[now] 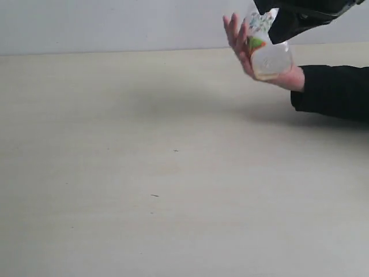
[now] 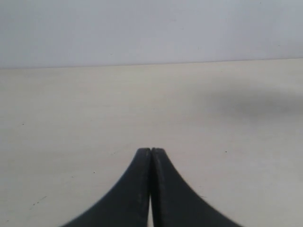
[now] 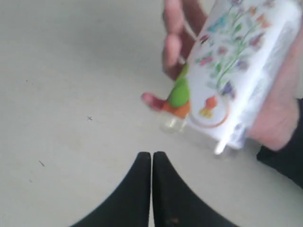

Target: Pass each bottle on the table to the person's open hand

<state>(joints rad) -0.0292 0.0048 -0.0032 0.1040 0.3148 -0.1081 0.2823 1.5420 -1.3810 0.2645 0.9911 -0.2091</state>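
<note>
The right fingers (image 3: 144, 161) are seen pressed flat together, tip against tip, and nothing is held between them. Just beyond their tips, and apart from them, the bottle (image 3: 236, 71) is found: a small clear plastic one with a white label printed with coloured flowers and a green-and-orange fruit. It is lying tilted in the person's open hand (image 3: 279, 113), its side against the palm and the spread digits reaching past its far side.

In the exterior view the same bottle (image 1: 268, 52) is cradled by the hand (image 1: 239, 40) above the far right part of the tabletop (image 1: 144, 173), clear of the surface. The black right arm (image 1: 300, 17) is seen just above its upper end; whether the two touch cannot be told from there. A black sleeve (image 1: 334, 92) is worn on the person's forearm, which is raised well above the tabletop.

The left fingers (image 2: 143, 158) are likewise closed on each other with nothing between them, and are held over bare pale tabletop. A grey wall (image 1: 115, 23) is seen behind.
</note>
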